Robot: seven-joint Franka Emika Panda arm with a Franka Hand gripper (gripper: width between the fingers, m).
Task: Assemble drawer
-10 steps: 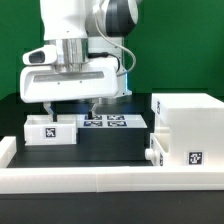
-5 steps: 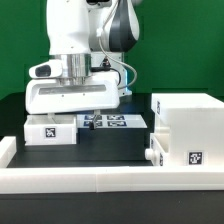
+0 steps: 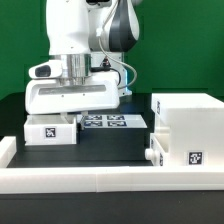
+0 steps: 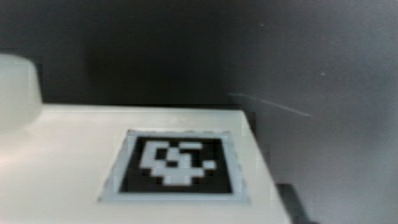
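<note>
A low white tray [image 3: 52,131] with a black-and-white tag stands on the black table at the exterior view's left. My gripper [image 3: 63,116] hangs right over it, lowered to its top, with the fingers closing on its wall. The wrist view shows the tray's white top [image 4: 63,150] and its tag [image 4: 176,165] very close below. The tall white casing [image 3: 187,118] stands at the exterior view's right, with a tag [image 3: 195,157] low on its front. A knobbed white part [image 3: 151,155] sticks out at its left side.
The marker board [image 3: 108,122] lies flat behind the tray, between it and the casing. A low white rim wall [image 3: 90,178] runs along the front and turns up at the left end [image 3: 6,150]. A green backdrop stands behind.
Over the last second the gripper came down over the left tray. It has hardly moved in the last half second. The parts stayed put.
</note>
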